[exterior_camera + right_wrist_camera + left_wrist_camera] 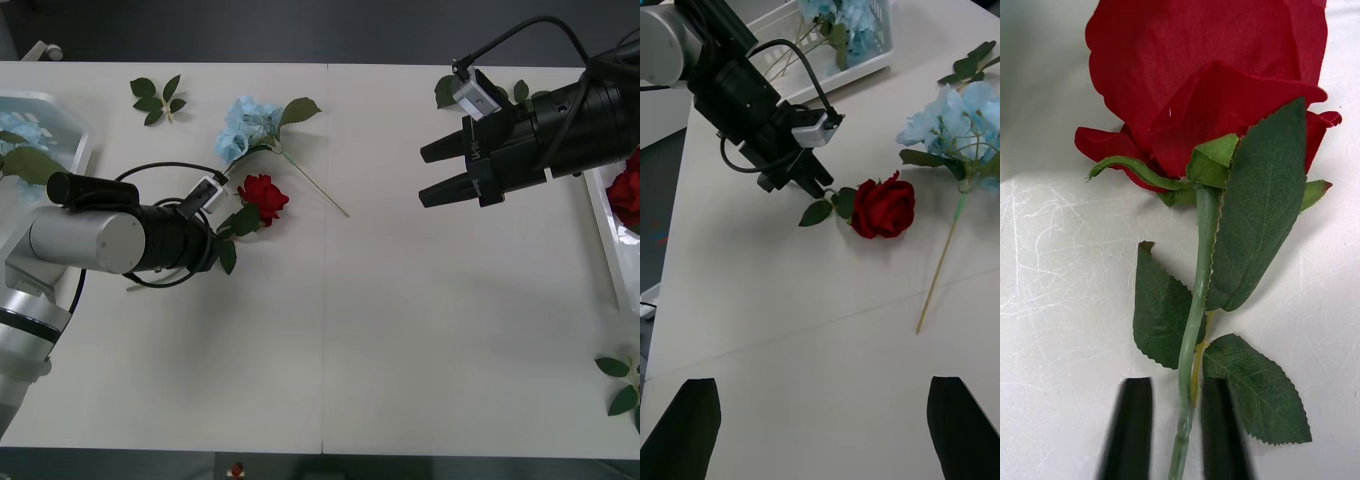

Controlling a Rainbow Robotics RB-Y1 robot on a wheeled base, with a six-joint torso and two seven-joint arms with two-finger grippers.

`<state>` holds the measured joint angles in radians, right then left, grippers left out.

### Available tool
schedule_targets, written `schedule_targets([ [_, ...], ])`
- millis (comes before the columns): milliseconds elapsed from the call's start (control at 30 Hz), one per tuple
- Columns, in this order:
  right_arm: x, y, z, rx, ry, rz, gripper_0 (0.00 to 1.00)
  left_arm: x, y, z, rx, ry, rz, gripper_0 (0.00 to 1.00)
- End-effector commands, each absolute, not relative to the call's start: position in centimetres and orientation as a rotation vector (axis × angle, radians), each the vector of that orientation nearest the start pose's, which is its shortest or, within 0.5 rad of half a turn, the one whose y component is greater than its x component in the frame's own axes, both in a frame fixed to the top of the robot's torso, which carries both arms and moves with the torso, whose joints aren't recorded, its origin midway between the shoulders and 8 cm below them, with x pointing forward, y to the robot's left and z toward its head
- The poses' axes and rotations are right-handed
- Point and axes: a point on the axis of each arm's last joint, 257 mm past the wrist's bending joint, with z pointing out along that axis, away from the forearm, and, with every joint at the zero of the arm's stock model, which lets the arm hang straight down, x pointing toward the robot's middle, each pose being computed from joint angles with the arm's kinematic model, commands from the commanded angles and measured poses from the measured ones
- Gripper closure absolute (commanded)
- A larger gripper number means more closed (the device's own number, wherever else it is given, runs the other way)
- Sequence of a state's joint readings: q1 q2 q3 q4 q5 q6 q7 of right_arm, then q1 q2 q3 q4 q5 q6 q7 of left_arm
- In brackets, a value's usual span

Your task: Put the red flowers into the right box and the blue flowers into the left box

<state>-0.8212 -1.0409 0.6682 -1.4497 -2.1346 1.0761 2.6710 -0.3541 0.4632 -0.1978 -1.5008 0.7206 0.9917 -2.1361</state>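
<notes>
Here, left gripper [1174, 427] low on the white table [400, 330], black fingers [1129, 427] slightly open around the green stem of a red rose [264, 196]; stem runs between the two fingers, bloom just ahead of the tips, leaves fanned out either side of the stem (one leaf overlapping the right finger's edge). Same pose seen from the right wrist: left gripper [818, 184] with rose [884, 208] lying just past the fingertips, bloom resting on the table.

Right gripper [432, 172] up over the right half of the table, jaws released, fingers [685, 427] spread wide with nothing between; rose well ahead of them, across the table.

Blue flower [247, 127] loose on the table just beyond the rose, stem [938, 270] trailing away diagonally, not touched by either gripper.

Left box [85, 135] behind the left arm at table edge, blue flowers [22, 128] already inside. Right box [600, 225] behind the right gripper at the far right edge, red flower [626, 195] inside (partly hidden by the arm).

Loose leaf sprigs [157, 98] near the far edge, more leaves [622, 385] at the right near corner.
</notes>
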Motion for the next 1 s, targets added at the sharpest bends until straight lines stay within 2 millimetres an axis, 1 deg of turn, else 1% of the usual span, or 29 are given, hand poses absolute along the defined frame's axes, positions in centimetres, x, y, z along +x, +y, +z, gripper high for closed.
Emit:
schedule_targets([
  [33, 46.9, -13.1, -11.1, -1.443, 1.719, 0.726, 0.2, 54.7, 16.9, -28.8, 0.906, 2.137, -0.099, 0.53],
  [167, 47.0, -13.1, -11.0, -1.44, 1.718, 0.723, 0.2, 54.8, 16.7, -28.8, 0.903, 2.129, -0.096, 0.43],
  [233, 47.0, -13.1, -11.0, -1.44, 1.718, 0.723, 0.2, 54.8, 16.4, -28.9, 0.904, 2.128, -0.098, 0.36],
  [333, 47.0, -13.1, -11.2, -1.44, 1.721, 0.725, 0.2, 54.8, 15.9, -28.9, 0.902, 2.125, -0.103, 0.3],
  [667, 47.0, -13.2, -11.2, -1.439, 1.722, 0.724, 0.2, 55.0, 14.6, -28.6, 0.908, 2.109, -0.102, 0.3],
  [700, 47.1, -13.2, -11.1, -1.438, 1.722, 0.723, 0.2, 55.1, 14.4, -28.5, 0.906, 2.102, -0.103, 0.36],
  [733, 47.1, -13.2, -11.2, -1.437, 1.724, 0.724, 0.2, 55.2, 14.4, -28.4, 0.903, 2.101, -0.102, 0.46],
  [800, 47.1, -13.2, -11.0, -1.437, 1.721, 0.724, 0.2, 55.3, 14.2, -28.4, 0.903, 2.095, -0.099, 0.5],
  [933, 47.1, -13.1, -11.0, -1.438, 1.719, 0.724, 0.2, 55.7, 13.7, -28.2, 0.9, 2.09, -0.103, 0.5],
  [967, 47.0, -13.1, -11.0, -1.44, 1.718, 0.723, 0.2, 56.0, 13.6, -28.2, 0.893, 2.088, -0.105, 0.58],
  [1000, 47.0, -13.1, -11.0, -1.441, 1.718, 0.722, 0.21, 56.1, 13.5, -28.4, 0.887, 2.086, -0.106, 0.69],
])
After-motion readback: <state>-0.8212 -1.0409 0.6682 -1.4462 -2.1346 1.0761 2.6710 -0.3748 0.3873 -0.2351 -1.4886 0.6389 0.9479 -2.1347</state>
